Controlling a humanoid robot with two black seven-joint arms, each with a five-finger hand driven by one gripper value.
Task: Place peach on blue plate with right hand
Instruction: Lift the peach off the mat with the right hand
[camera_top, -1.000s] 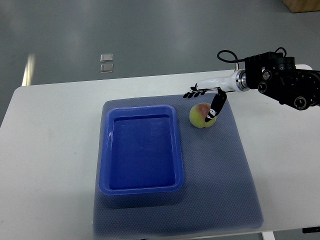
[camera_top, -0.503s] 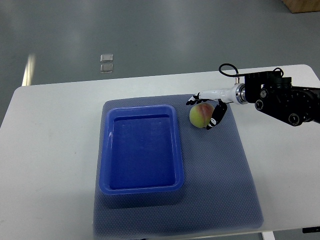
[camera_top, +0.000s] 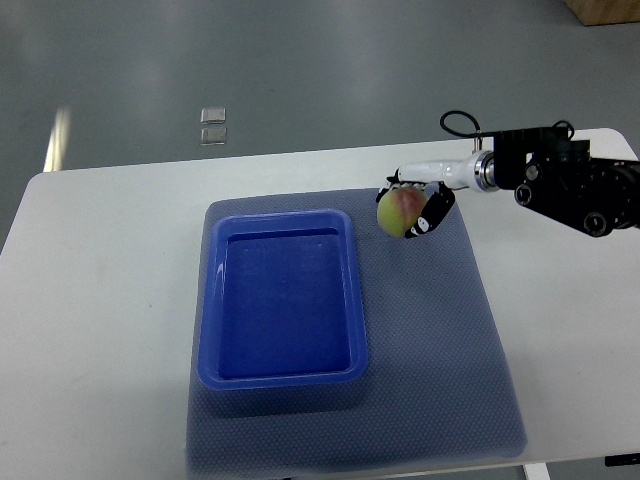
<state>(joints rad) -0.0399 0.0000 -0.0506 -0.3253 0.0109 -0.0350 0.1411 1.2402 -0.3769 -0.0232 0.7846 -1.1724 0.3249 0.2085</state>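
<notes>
Top view: right robot hand (camera_top: 415, 203) curled around peach (camera_top: 397, 211).

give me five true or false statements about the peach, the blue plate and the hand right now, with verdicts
1. The right hand is closed around the round yellow-green peach with a red blush. True.
2. The peach lies inside the deep rectangular blue plastic plate. False: it is beside the plate's far right corner, over the grey-blue textured mat.
3. The blue plate holds nothing. True.
4. The left hand is pressing down on the plate. False: no left hand is in view.
5. The mat lies on a dark wooden table. False: the table is white.
</notes>
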